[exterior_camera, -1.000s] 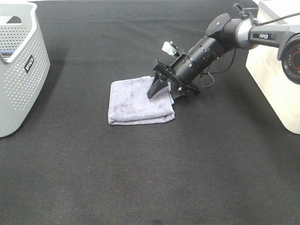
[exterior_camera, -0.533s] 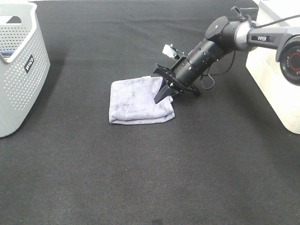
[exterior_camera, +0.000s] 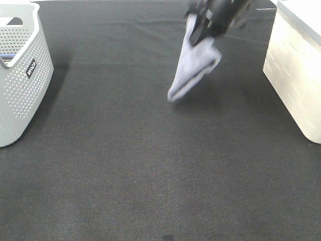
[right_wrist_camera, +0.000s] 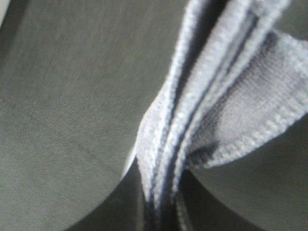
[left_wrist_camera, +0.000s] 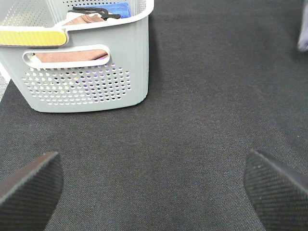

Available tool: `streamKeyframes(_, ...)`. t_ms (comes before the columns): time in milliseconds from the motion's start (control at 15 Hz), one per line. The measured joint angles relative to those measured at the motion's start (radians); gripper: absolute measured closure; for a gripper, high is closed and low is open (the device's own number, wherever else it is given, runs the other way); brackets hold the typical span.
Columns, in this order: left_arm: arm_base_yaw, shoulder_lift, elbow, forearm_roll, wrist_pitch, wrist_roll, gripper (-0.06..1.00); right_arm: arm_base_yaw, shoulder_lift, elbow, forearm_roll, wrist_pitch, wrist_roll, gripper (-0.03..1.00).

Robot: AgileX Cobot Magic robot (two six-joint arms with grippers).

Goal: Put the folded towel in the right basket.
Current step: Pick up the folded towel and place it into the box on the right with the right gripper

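Our left gripper [left_wrist_camera: 154, 187] sits wide open near the grey holey plastic basket [exterior_camera: 22, 75]. The lilac folded towel [exterior_camera: 194, 65] hangs in the air, soft and floppy, we think, pinched at its edge by our right gripper [exterior_camera: 205, 25], near the cream plastic basket [exterior_camera: 293, 70].

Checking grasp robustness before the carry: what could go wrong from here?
1. The lilac folded terry towel hangs from the right gripper by one pinched edge, with its layers splaying in the wrist view; it could slip or unfold.
2. Its low-hanging corner might snag the rim of the cream plastic basket if carried too low.
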Motion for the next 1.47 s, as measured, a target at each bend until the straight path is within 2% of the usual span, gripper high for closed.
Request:
streamKeyframes(67,0.000,0.000,0.000,0.000,0.000,0.000,-0.02,0.000,-0.050,0.000,-0.045,0.002,0.009,0.90)
streamKeyframes(333,0.000,0.000,0.000,0.000,0.000,0.000,-0.02,-0.010,-0.244,0.000,-0.336,0.020,0.100,0.90)
streamKeyframes(400,0.000,0.000,0.000,0.000,0.000,0.000,-0.02,-0.029,-0.275,0.000,-0.359,0.027,0.113,0.90)
streamKeyframes(733,0.000,0.000,0.000,0.000,0.000,0.000,-0.02,-0.272,-0.334,0.000,-0.354,0.093,0.118,0.90)
streamKeyframes(933,0.000,0.000,0.000,0.000,0.000,0.000,-0.02,-0.453,-0.334,0.000,-0.256,0.097,0.118,0.90)
streamKeyframes(1067,0.000,0.000,0.000,0.000,0.000,0.000,-0.02,-0.542,-0.333,0.000,-0.210,0.097,0.119,0.90)
streamKeyframes(1200,0.000,0.000,0.000,0.000,0.000,0.000,-0.02,-0.594,-0.312,0.000,-0.202,0.097,0.119,0.90)
streamKeyframes(1400,0.000,0.000,0.000,0.000,0.000,0.000,-0.02,-0.594,-0.232,0.000,-0.202,0.097,0.160,0.89)
streamKeyframes(1467,0.000,0.000,0.000,0.000,0.000,0.000,-0.02,-0.594,-0.202,0.000,-0.202,0.097,0.168,0.84)
